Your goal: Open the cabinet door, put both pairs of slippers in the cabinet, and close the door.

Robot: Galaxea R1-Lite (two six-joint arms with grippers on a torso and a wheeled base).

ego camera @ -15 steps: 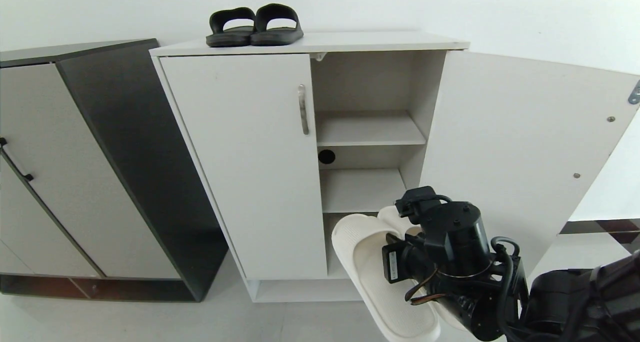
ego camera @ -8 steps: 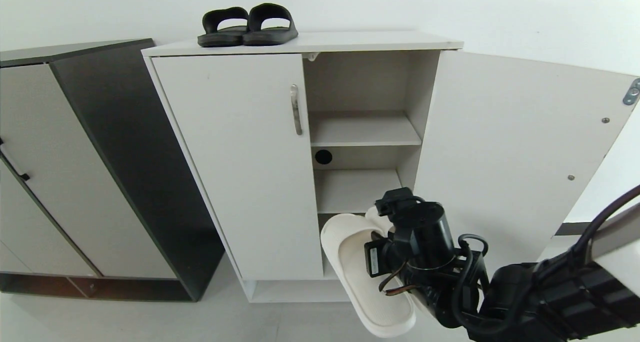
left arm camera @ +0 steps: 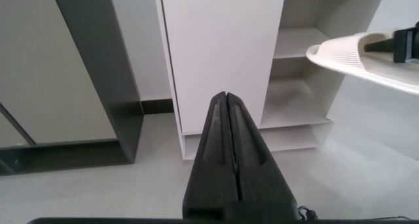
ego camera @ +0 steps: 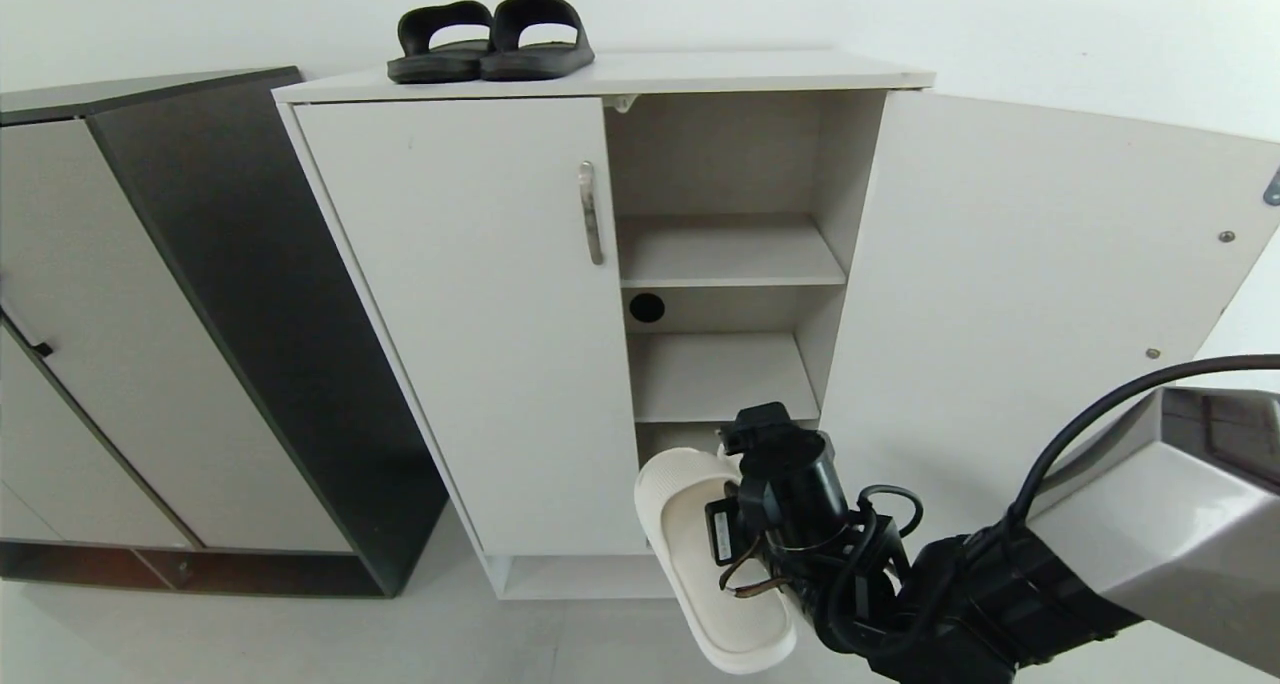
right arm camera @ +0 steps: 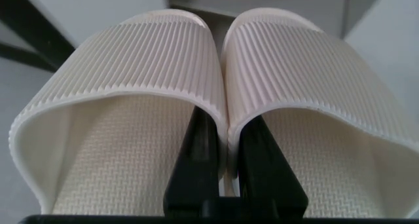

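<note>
A white cabinet [ego camera: 600,69] stands with its right door [ego camera: 1030,294] swung open and its left door [ego camera: 470,314] closed. Black slippers [ego camera: 490,39] lie side by side on its top. My right gripper [right arm camera: 226,149] is shut on the pair of white slippers [right arm camera: 163,86], pinching their two inner side walls together. The white slippers [ego camera: 690,544] hang just in front of the cabinet's lowest opening, toes toward it. The shelves [ego camera: 725,254] above are bare. Low over the floor, my left gripper [left arm camera: 226,99] is shut on nothing and faces the closed door; the white slippers [left arm camera: 366,54] show beyond it.
A dark grey cabinet [ego camera: 250,314] leans close against the white one's left side. The open door juts out to the right of my right arm. Pale floor [ego camera: 300,634] spreads in front of both cabinets.
My right arm has stretched forward, carrying the white slippers closer to the cabinet's lower opening. The head view has shifted a little.
</note>
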